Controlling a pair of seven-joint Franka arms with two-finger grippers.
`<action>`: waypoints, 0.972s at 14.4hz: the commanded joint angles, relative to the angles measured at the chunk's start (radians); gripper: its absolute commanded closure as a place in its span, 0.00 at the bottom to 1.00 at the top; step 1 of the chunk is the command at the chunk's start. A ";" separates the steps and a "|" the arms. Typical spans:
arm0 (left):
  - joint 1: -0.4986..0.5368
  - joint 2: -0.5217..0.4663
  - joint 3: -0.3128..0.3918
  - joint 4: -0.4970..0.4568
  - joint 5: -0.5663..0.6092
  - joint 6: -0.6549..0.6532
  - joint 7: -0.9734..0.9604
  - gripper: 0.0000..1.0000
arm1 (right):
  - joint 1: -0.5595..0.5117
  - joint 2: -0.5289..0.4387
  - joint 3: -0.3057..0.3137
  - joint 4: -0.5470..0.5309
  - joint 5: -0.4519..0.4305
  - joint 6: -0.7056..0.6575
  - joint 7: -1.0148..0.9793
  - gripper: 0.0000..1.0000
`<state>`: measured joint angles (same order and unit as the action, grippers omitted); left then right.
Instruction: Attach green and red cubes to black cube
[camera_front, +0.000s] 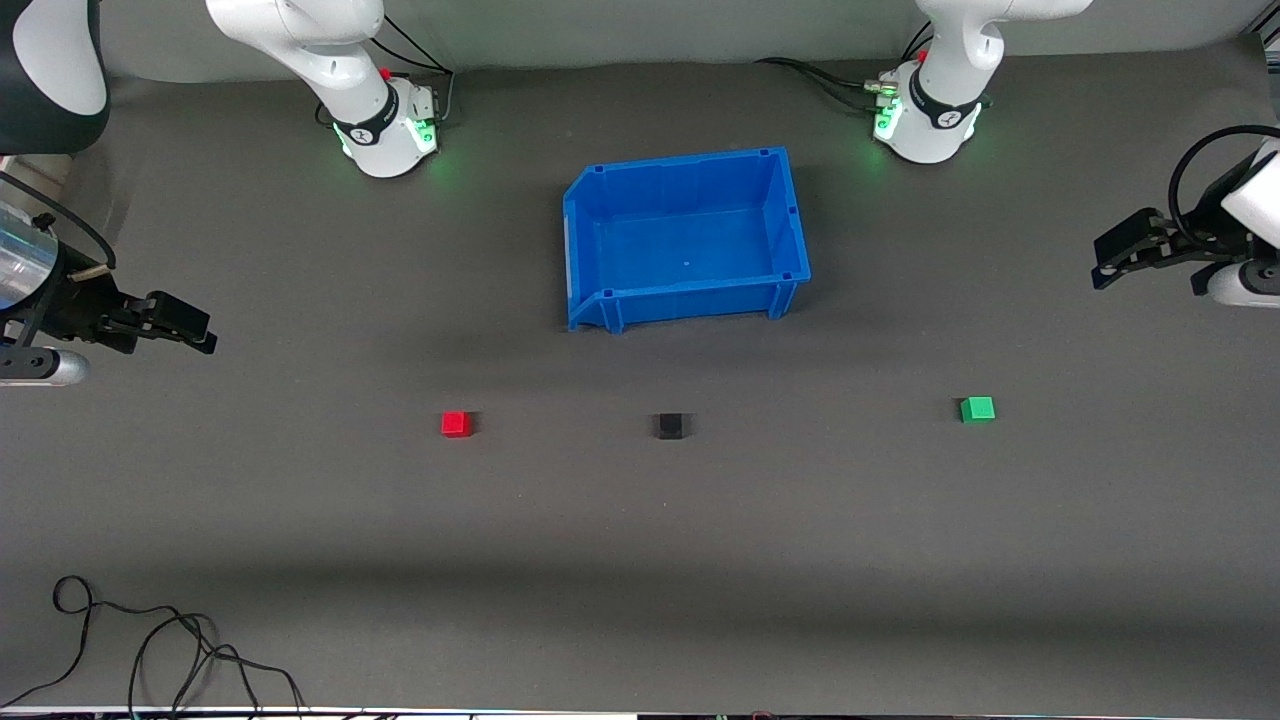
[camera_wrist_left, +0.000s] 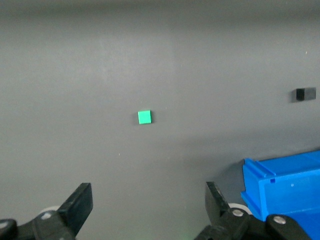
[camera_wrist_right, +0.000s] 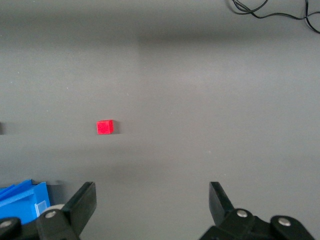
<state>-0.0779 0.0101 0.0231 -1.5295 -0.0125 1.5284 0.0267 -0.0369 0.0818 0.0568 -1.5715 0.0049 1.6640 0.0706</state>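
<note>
The red cube (camera_front: 456, 424), the black cube (camera_front: 671, 426) and the green cube (camera_front: 977, 409) lie apart in a row on the dark table, the black one in the middle. My left gripper (camera_front: 1103, 266) is open and empty over the left arm's end of the table. In its wrist view the green cube (camera_wrist_left: 144, 117) lies ahead of the open gripper (camera_wrist_left: 148, 200), and the black cube (camera_wrist_left: 305, 94) shows farther off. My right gripper (camera_front: 198, 330) is open and empty over the right arm's end. Its wrist view shows the red cube (camera_wrist_right: 104, 127) ahead of the open gripper (camera_wrist_right: 152, 200).
An empty blue bin (camera_front: 790, 215) stands between the robot bases and the row of cubes; its corners show in both wrist views (camera_wrist_left: 285, 185) (camera_wrist_right: 22, 197). Loose black cables (camera_front: 150, 650) lie at the table's front edge, toward the right arm's end.
</note>
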 joint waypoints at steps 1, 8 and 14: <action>-0.005 -0.019 0.003 -0.017 0.016 -0.040 -0.014 0.00 | 0.011 -0.013 -0.008 -0.002 -0.017 -0.021 -0.018 0.00; -0.003 -0.012 0.005 -0.015 0.010 -0.040 -0.031 0.00 | 0.012 -0.013 -0.008 -0.140 0.041 0.049 -0.017 0.00; 0.062 0.033 0.006 -0.015 -0.073 -0.030 -0.612 0.00 | 0.043 -0.010 -0.006 -0.284 0.041 0.229 -0.023 0.00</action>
<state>-0.0495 0.0286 0.0314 -1.5396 -0.0552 1.4983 -0.4266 -0.0106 0.0872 0.0583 -1.8057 0.0284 1.8388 0.0700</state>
